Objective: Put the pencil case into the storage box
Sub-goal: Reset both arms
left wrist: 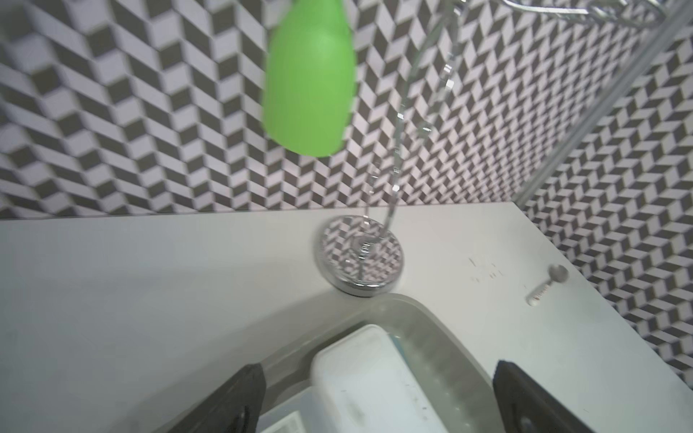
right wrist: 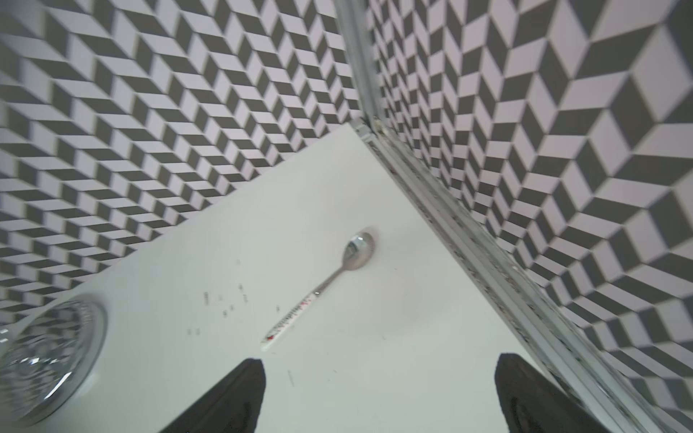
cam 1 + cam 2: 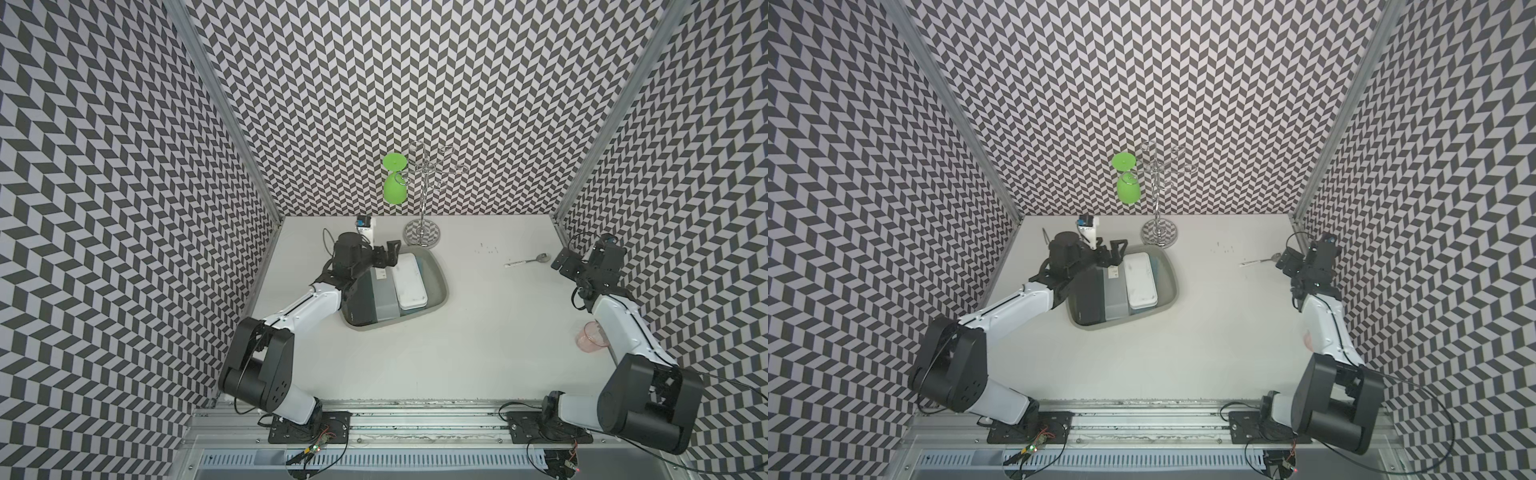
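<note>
The storage box (image 3: pixel 441 277) (image 3: pixel 1173 272) is a grey-green tub left of the table's middle, seen in both top views. Three flat cases lie side by side in it: a white pencil case (image 3: pixel 409 280) (image 3: pixel 1140 280) (image 1: pixel 375 386), a translucent grey one (image 3: pixel 384 297) (image 3: pixel 1115 297) and a black one (image 3: pixel 357 303) (image 3: pixel 1088 301). My left gripper (image 3: pixel 386 254) (image 3: pixel 1116 249) (image 1: pixel 378 375) hangs open over the box's far end, above the white case and holding nothing. My right gripper (image 3: pixel 560 261) (image 3: pixel 1285 261) (image 2: pixel 378 371) is open and empty over bare table at the far right.
A spoon (image 3: pixel 528 261) (image 2: pixel 337 277) lies just ahead of the right gripper. A chrome stand (image 3: pixel 422 232) (image 1: pixel 360 258) with a hanging green glass (image 3: pixel 394 189) (image 1: pixel 309 82) is behind the box. A pink cup (image 3: pixel 592 336) sits beside the right arm.
</note>
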